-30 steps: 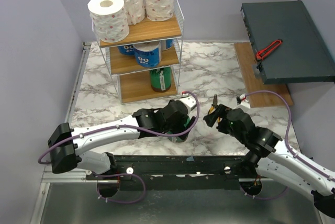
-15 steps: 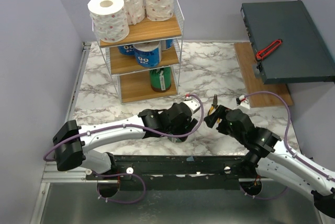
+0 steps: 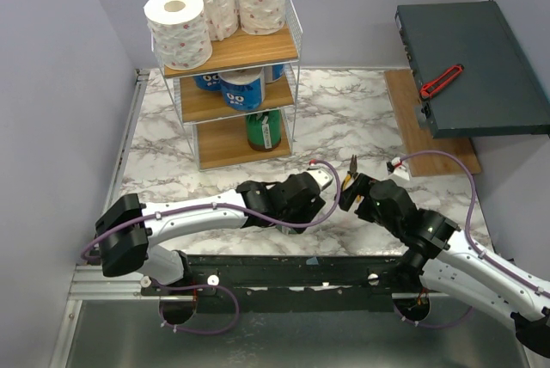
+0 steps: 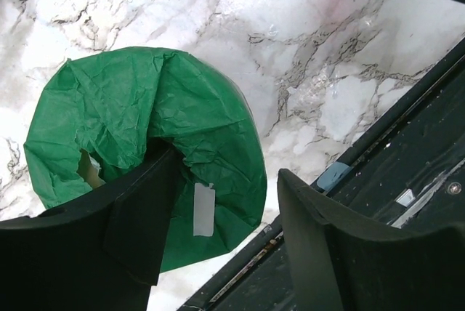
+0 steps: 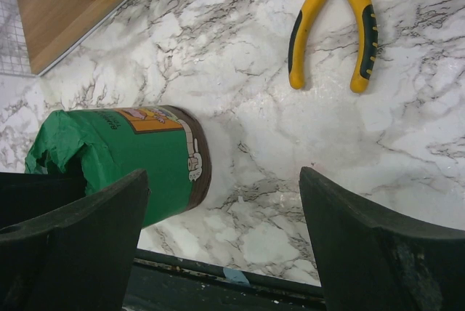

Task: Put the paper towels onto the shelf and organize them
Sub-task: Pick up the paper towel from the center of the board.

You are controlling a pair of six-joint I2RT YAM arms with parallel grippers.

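Paper towels (image 3: 206, 3), white with red speckles, crown the shelf (image 3: 258, 50) at upper left, with blue rolls with cartoon eyes (image 3: 241, 88) beneath. A green-wrapped roll (image 4: 138, 107), crumpled and brown-ended, rests on the marble table (image 5: 240, 71); its label is unreadable. The left gripper (image 4: 229, 169) gapes, one finger in the core. The right gripper (image 5: 224, 175) gapes, empty.

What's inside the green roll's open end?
One finger of the left pincer sits in the green roll's crumpled hollow; cream paper shows through a tear. The core itself is covered.
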